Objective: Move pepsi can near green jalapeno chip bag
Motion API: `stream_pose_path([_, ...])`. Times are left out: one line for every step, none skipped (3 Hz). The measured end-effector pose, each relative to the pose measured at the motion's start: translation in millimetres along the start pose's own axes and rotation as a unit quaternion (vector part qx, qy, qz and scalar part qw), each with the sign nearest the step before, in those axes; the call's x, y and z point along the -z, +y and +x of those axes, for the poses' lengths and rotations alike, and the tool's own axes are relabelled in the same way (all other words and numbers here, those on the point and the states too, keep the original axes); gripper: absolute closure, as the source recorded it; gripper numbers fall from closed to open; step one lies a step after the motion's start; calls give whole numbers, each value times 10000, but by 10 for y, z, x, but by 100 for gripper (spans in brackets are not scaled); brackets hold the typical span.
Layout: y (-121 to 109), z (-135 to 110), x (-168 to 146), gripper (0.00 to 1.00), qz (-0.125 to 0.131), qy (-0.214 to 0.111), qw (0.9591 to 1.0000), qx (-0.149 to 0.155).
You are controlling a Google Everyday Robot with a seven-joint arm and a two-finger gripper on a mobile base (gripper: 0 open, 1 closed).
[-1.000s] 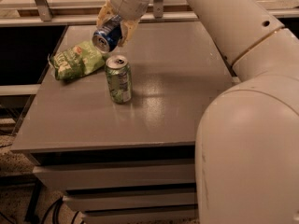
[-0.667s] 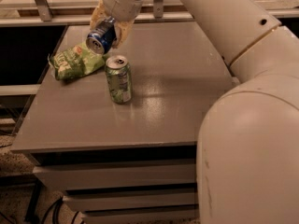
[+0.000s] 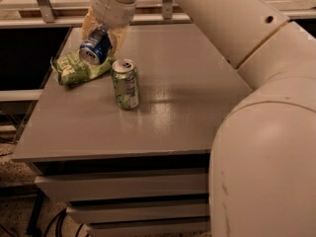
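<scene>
My gripper [image 3: 100,39] is at the table's back left, shut on the pepsi can [image 3: 95,49]. The blue can with a silver top is tilted, its top facing the camera, and is held in the air just above the green jalapeno chip bag [image 3: 75,69]. The crumpled light-green bag lies on the grey table [image 3: 173,107] under the can and to its left. The can covers part of the bag's upper edge.
A green soda can [image 3: 125,84] stands upright on the table just right of the bag and below the gripper. My large white arm [image 3: 256,83] fills the right side. Drawers sit under the tabletop. A dark gap lies left of the table.
The gripper has carried the pepsi can left and slightly down, from above the green soda can to right over the chip bag. The bag and green can have not moved.
</scene>
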State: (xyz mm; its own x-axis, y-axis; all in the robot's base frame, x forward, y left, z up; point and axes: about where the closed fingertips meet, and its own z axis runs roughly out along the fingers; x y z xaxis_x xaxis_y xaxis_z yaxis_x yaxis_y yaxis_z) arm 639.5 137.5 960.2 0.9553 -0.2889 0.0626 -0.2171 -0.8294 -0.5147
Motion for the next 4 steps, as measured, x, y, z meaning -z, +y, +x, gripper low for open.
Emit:
stream_pose_path([-50, -213, -255, 100, -371, -96, 9990, 211])
stream_pose_path([-51, -213, -256, 100, -371, -97, 9990, 211])
stream_pose_path([-55, -248, -396, 100, -583, -121, 9980, 231])
stream_pose_path([-78, -277, -546, 100, -761, -167, 9966, 260])
